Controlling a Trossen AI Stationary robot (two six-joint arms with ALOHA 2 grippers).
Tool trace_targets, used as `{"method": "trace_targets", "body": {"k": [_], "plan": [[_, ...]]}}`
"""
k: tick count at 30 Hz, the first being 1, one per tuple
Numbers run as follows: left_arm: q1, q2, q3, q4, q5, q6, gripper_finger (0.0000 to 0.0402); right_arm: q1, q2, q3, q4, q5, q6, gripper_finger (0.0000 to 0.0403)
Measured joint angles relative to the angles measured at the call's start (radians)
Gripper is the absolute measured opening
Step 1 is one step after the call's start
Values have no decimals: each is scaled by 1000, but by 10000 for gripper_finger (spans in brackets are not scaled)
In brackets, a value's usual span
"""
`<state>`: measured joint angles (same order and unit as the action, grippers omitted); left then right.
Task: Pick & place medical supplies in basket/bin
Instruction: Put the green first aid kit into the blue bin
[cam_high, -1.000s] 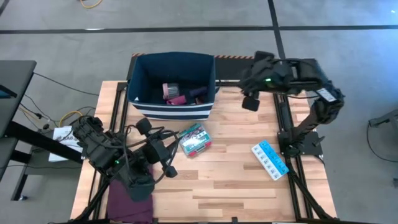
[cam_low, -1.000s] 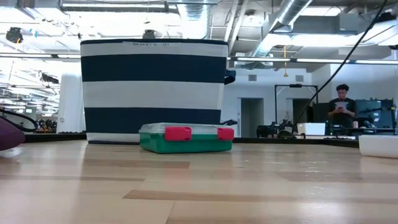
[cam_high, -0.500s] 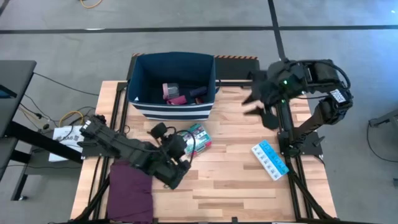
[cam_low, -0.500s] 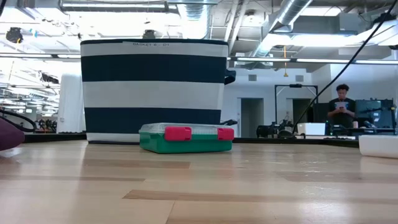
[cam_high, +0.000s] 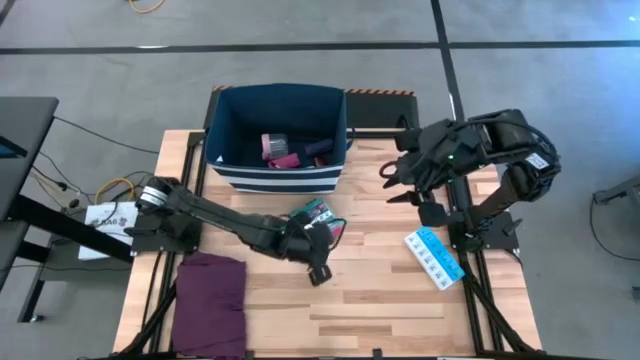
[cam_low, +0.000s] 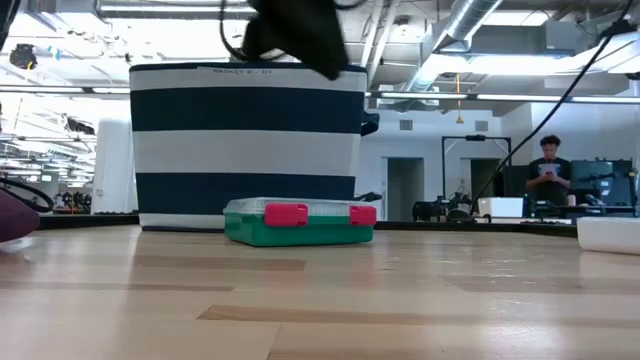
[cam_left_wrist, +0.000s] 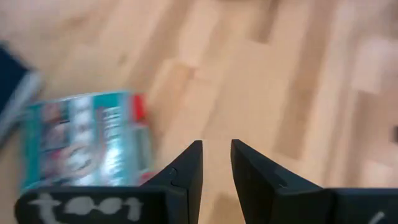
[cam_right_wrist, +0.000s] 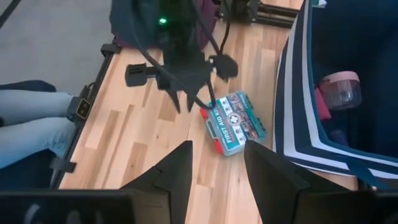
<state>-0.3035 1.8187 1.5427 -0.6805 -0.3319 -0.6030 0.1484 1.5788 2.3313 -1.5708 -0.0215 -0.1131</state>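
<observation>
The green-red clear packet (cam_high: 318, 220) lies flat on the table in front of the navy striped bin (cam_high: 275, 178), and shows in the low view (cam_low: 300, 222). My left gripper (cam_high: 320, 262) hovers just on the packet's near side, fingers a narrow gap apart and on nothing; in its wrist view (cam_left_wrist: 215, 148) the packet (cam_left_wrist: 81, 140) lies to one side. My right gripper (cam_high: 392, 185) hangs open above the table right of the bin, looking down on the packet (cam_right_wrist: 235, 121). A pink round tub (cam_high: 275, 145) and magenta and purple rolls sit inside the bin. The blue-white pill strip (cam_high: 434, 256) lies flat near the right edge.
A folded purple cloth (cam_high: 210, 310) lies at the near-left corner. The bin (cam_low: 248, 140) stands tall right behind the packet. Bare wood stretches between packet and pill strip. A person's leg and wrist (cam_right_wrist: 37, 112) show beside the table; another person (cam_low: 550, 170) stands far off.
My left arm has swung out from above the purple cloth toward the table's right, stretching until its gripper reached the packet's near side. My right gripper has come away from the bin's right side, moving toward the near edge. The packet has stayed where it was.
</observation>
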Motion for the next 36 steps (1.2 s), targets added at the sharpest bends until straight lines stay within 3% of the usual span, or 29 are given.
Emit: {"method": "trace_targets", "body": {"k": [4, 12, 21, 25, 29, 36], "plan": [[47, 0, -48, 113, 56, -8, 73, 0, 16, -1, 0, 0, 0, 137], [101, 0, -121, 125, 65, -87, 73, 0, 13, 0, 0, 0, 0, 137], [102, 52, -119, 209, 115, -141, 73, 0, 13, 0, 0, 0, -25, 138], [117, 124, -78, 142, 168, -138, 72, 0, 15, 0, 0, 0, -26, 136], [126, 187, -20, 44, 130, -100, 67, 0, 15, 0, 0, 0, -26, 138], [126, 236, 6, 8, 101, -48, 53, 0, 15, 0, 0, -1, -27, 136]]}}
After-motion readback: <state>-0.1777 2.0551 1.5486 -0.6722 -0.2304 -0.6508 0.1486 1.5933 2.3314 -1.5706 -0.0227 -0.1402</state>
